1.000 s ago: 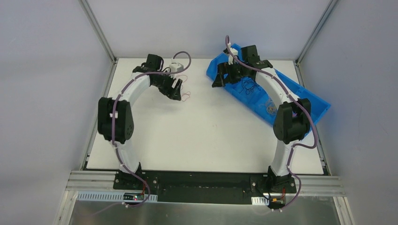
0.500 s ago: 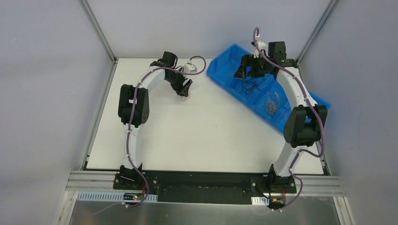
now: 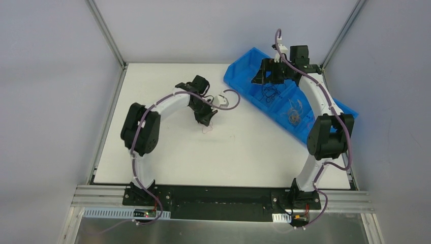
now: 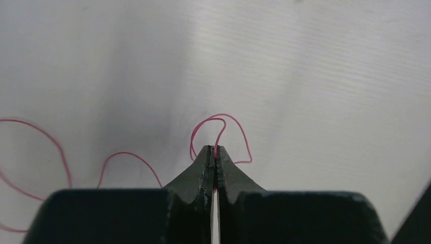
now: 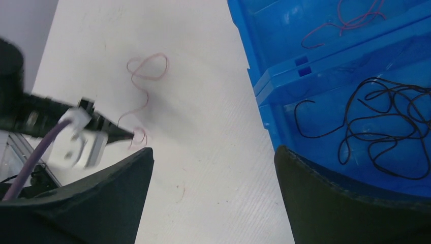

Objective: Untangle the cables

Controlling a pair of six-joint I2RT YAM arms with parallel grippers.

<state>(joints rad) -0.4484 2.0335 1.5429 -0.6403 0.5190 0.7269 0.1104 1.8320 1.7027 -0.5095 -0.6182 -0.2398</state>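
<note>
A white worktop (image 3: pixel 244 152) is enclosed by grey walls (image 3: pixel 51 101). A blue bin (image 3: pixel 238 73) is set slantwise on the worktop's far right part, with one end carried past the worktop's right edge. The bin is split into compartments by a cross divider (image 5: pixel 330 56). Aluminium rails (image 3: pixel 104 134) are run along the worktop's sides, and a black plate (image 3: pixel 218 195) is fixed along the worktop's near edge.

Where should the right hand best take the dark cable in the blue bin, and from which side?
I would grip the dark cable at its loose curved end, beside the tangle, coming down from above: it lies flat on the floor of the blue bin, whose walls block a sideways approach. The right hand is open.
</note>
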